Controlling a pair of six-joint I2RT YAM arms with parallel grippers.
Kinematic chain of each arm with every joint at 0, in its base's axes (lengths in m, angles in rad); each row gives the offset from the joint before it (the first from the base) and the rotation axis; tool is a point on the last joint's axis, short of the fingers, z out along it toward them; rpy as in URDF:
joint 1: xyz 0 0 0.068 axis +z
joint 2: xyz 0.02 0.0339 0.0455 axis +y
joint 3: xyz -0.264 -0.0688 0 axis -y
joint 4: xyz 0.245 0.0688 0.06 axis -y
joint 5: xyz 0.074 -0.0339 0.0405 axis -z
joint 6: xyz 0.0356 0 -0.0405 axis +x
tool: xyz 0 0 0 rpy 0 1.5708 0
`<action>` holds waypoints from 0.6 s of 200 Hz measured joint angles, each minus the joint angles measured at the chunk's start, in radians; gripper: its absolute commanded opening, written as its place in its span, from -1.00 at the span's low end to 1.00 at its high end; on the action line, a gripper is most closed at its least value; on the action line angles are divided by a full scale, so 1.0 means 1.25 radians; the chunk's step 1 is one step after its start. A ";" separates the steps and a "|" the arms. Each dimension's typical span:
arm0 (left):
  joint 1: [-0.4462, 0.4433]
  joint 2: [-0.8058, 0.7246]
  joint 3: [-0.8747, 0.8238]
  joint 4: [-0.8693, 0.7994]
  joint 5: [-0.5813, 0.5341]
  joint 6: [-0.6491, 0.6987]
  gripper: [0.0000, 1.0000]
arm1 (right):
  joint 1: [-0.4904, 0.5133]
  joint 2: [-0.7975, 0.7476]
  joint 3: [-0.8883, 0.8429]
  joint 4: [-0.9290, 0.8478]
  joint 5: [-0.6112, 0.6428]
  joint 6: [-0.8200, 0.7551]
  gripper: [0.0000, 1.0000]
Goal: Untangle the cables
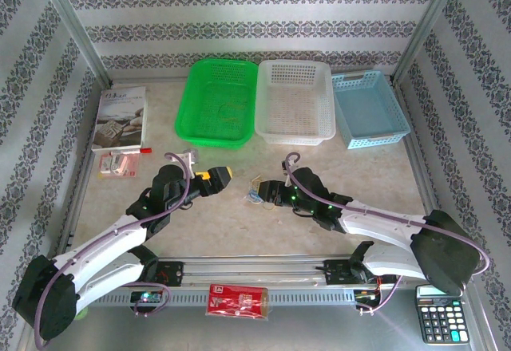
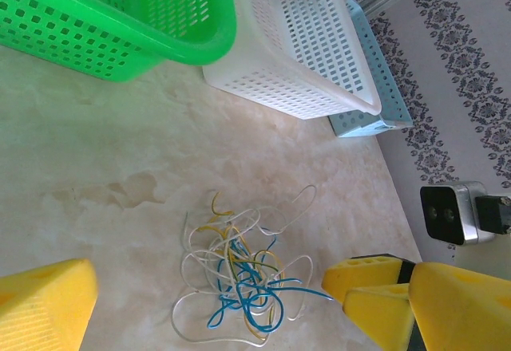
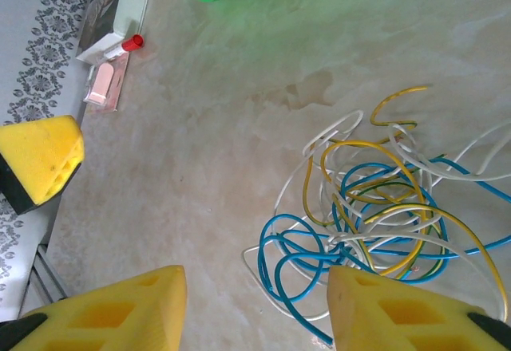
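Observation:
The cables [image 2: 239,275] lie in one tangle of yellow, blue and white cords on the table, seen small in the top view [image 1: 255,197] between the two arms. My left gripper [image 1: 223,175] hovers just left of the tangle, its yellow fingers [image 2: 48,307] spread wide; in its own view the heap lies on the table between them [image 2: 209,278]. My right gripper [image 3: 257,275] stands open at the tangle's right side [image 1: 267,193]. A blue loop [image 3: 291,259] lies between its fingertips and its right finger [image 3: 383,311] overlaps the cords. Nothing is gripped.
Three baskets line the back: green [image 1: 185,120], white [image 1: 294,137], pale blue [image 1: 369,140]. A booklet [image 1: 120,116] and a small packet [image 1: 118,163] lie at the left. A red pack [image 1: 237,299] and a calculator [image 1: 441,313] sit at the near edge.

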 measured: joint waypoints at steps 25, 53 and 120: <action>0.000 0.000 0.007 0.000 0.000 0.000 1.00 | 0.001 0.003 -0.001 0.001 0.001 0.000 0.04; 0.000 0.000 0.010 0.000 0.000 0.000 1.00 | 0.001 0.003 -0.009 0.001 0.002 0.002 0.00; -0.001 0.000 0.010 0.000 0.000 0.000 1.00 | 0.002 0.003 -0.023 0.001 0.002 0.011 -0.27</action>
